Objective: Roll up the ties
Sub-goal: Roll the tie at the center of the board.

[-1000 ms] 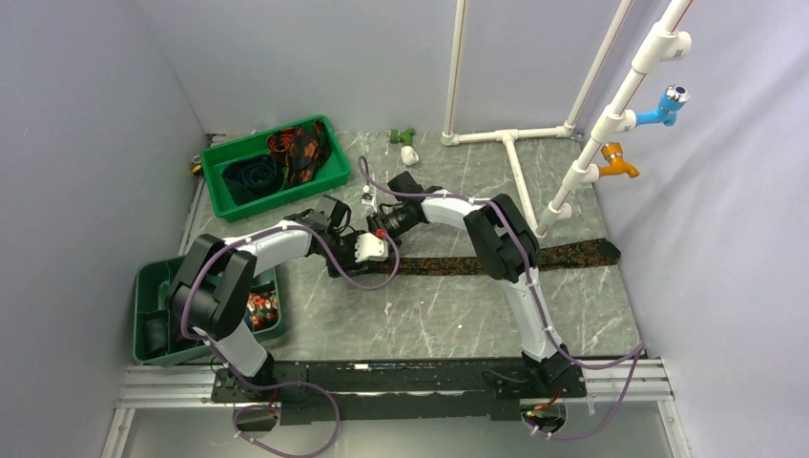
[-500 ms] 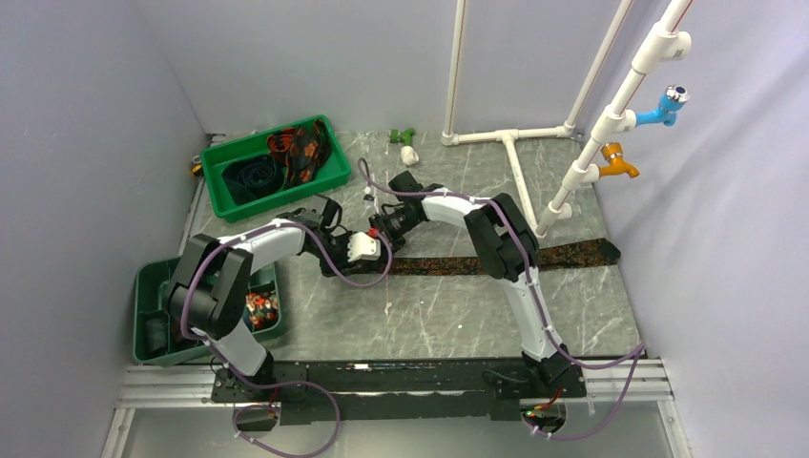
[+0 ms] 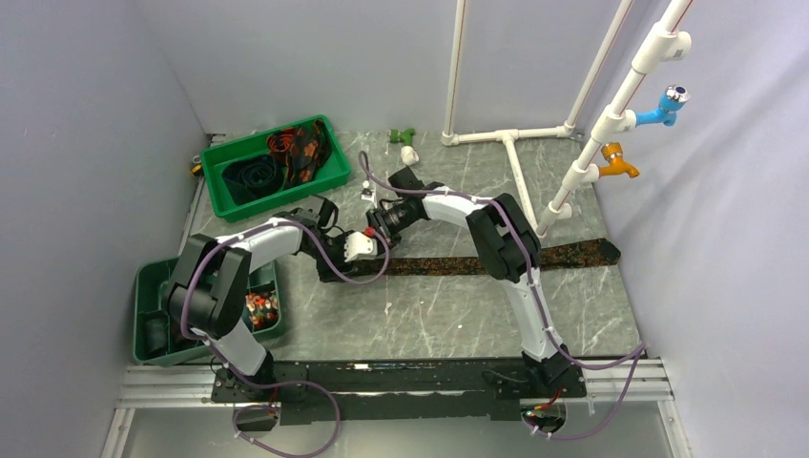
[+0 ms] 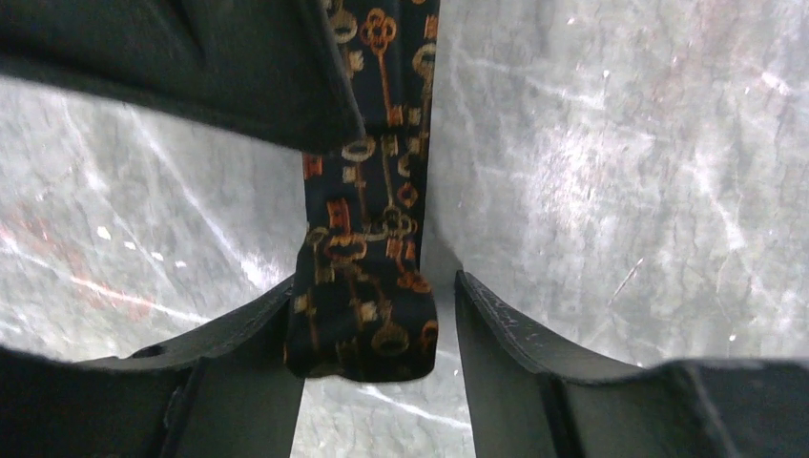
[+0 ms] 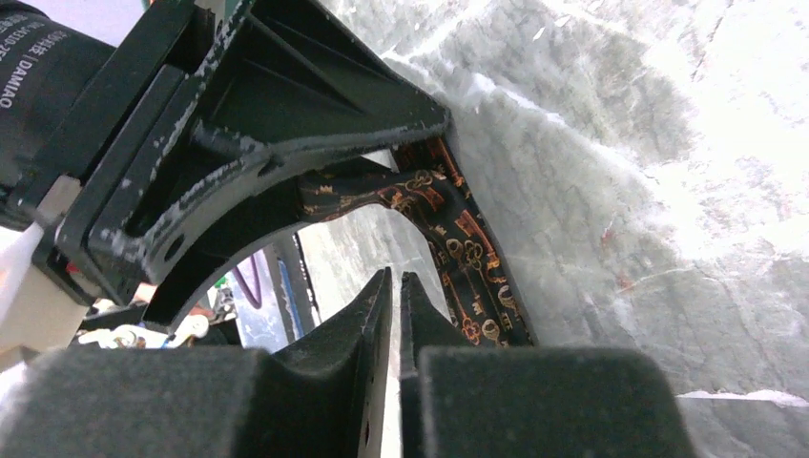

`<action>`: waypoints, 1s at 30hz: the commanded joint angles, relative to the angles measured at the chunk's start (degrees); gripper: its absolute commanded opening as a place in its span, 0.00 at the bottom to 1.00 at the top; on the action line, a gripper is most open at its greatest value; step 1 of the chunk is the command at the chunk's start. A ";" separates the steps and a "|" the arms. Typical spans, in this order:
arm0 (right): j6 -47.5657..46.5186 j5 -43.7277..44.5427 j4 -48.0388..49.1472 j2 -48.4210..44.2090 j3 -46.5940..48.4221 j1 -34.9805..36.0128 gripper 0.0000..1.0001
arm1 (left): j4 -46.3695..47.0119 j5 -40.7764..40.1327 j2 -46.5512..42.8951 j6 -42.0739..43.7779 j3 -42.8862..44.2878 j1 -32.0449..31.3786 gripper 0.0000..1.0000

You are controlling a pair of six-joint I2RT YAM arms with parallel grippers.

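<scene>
A black tie (image 3: 496, 260) with an orange key print lies stretched across the table. Its left end (image 4: 367, 315) is lifted and sits between the fingers of my left gripper (image 4: 374, 281). The jaws stand apart: the left finger (image 4: 238, 353) touches the cloth and a gap shows at the right finger (image 4: 515, 353). My right gripper (image 5: 396, 277) is shut and empty, hovering just over the same tie end (image 5: 458, 239). In the top view the two grippers, left (image 3: 374, 250) and right (image 3: 375, 232), meet at the tie's left end.
A green tray (image 3: 277, 197) at the back left holds a black-and-red tie (image 3: 300, 148) and a navy-teal tie (image 3: 248, 174). A second green tray (image 3: 148, 286) sits at the near left. A white pipe frame (image 3: 515, 162) with taps stands at the back right.
The left gripper has shifted slightly left; the right one has barely moved. Most of the tie has not moved.
</scene>
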 commanded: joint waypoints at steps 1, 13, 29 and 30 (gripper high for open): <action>-4.50 1.13 -5.05 0.97 4.11 0.14 0.05 | -4.45 2.74 -2.82 3.79 1.60 3.61 0.60; -4.26 -1.11 -4.29 -0.94 3.15 -0.02 0.11 | -5.73 12.10 -6.10 6.96 2.33 7.11 0.37; 3.00 -9.80 -1.21 2.50 3.86 -0.77 0.48 | -5.07 10.49 2.07 -0.13 8.51 2.05 0.25; 2.87 -9.96 -1.62 2.80 4.00 -0.77 0.50 | -4.90 10.43 2.13 -0.33 8.54 1.99 0.25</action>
